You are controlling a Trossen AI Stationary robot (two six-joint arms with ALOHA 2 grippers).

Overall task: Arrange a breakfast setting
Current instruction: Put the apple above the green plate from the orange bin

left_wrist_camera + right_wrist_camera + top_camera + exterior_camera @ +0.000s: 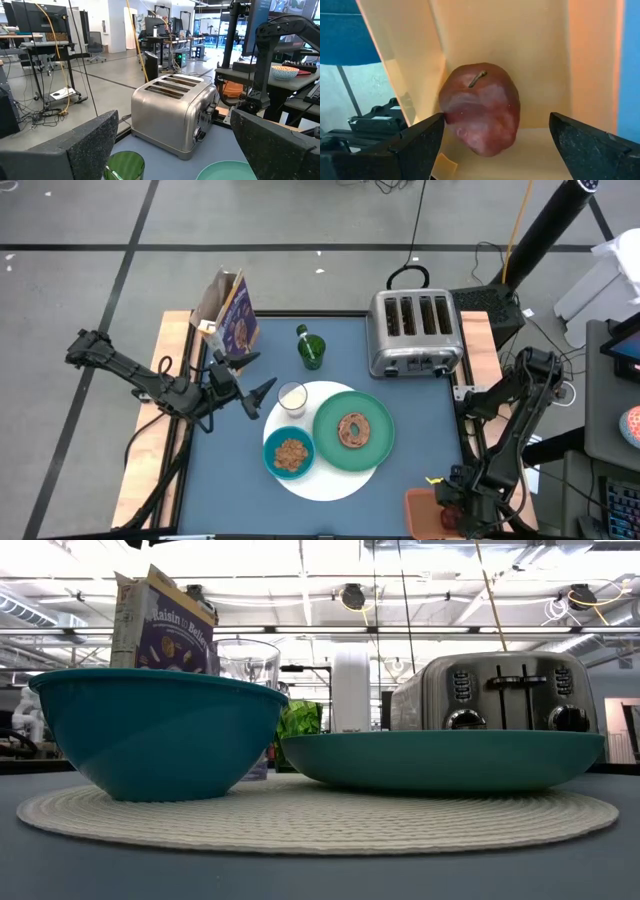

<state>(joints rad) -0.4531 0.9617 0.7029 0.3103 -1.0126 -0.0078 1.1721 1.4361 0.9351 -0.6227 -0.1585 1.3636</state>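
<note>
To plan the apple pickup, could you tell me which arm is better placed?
Right: its open gripper hangs just over the apple in the tray; the left gripper waits by the glass.

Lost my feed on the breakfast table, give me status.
Left gripper open, hovering beside small clear glass. Right gripper open over dark-red fruit, still in orange-pink tray. Nothing blocking the fruit.

At upper left of the low view, the purple cereal box (165, 625) reads "Raisin Bells"; no other lettering is legible.
</note>
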